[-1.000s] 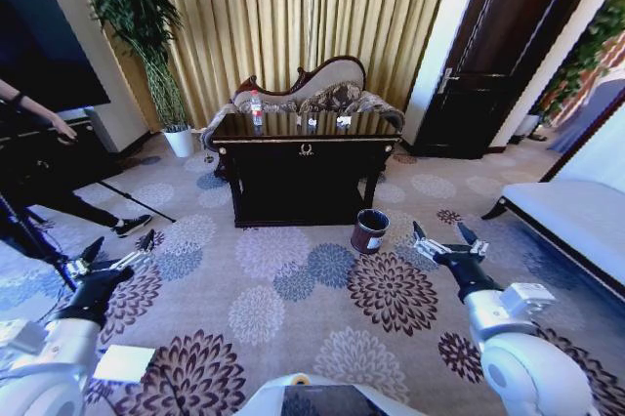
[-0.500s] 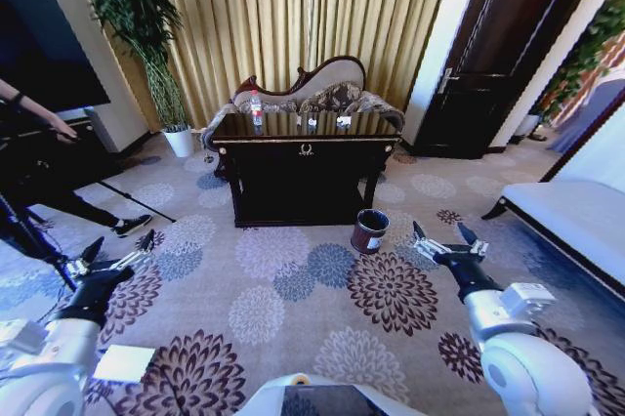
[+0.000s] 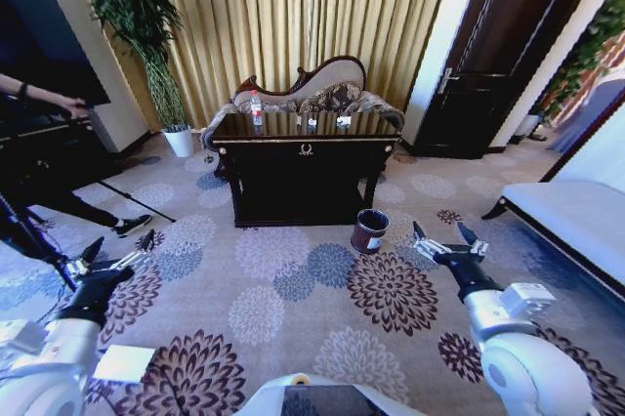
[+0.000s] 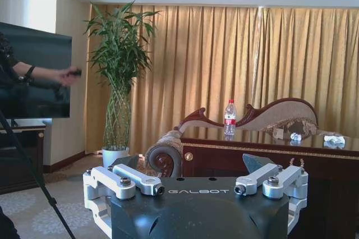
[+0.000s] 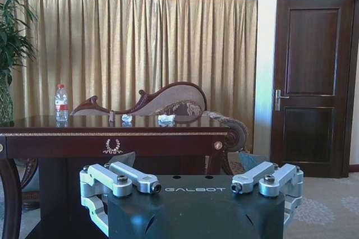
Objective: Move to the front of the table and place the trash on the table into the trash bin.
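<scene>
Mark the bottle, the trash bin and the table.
bottle (image 3: 256, 108), head view, on its red label.
trash bin (image 3: 369, 232), head view, on its brown side wall.
table (image 3: 306, 150), head view, on the gold emblem on its front.

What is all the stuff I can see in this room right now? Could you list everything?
table: one, glossy black-brown with gold trim, middle of the room
bottle: one, clear with red label, on the table's left end
paper scraps: two, white, on the tabletop right of the bottle
trash bin: one, dark brown, on the carpet by the table's right front leg
sofa: one, patterned, behind the table
plant: one, green in a white pot, left of the curtains
door: one, dark wood, right
left gripper: open, low on the left
right gripper: open, low on the right
</scene>
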Controlling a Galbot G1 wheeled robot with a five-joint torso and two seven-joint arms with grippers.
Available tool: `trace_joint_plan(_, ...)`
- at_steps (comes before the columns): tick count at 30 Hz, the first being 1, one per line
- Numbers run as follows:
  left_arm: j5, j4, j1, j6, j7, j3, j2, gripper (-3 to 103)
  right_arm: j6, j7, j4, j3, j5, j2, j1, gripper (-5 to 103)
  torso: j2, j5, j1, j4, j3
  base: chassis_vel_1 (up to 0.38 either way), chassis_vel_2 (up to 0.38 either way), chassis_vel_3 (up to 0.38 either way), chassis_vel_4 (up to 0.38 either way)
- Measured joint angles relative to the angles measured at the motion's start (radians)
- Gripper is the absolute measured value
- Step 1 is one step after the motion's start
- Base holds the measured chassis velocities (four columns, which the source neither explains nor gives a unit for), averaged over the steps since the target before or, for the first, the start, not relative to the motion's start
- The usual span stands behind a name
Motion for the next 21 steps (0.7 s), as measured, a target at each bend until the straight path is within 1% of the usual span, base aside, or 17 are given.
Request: trace_joint_plan(21,0.000,0.000,0.000,0.000,0.000,0.000,0.000,100,0.000,0.000,0.000,0.000,0.000,0.000,0.000,100,0.000,0.0000,0.000,0.0000,0.000,0.000,0.000,0.000,0.000)
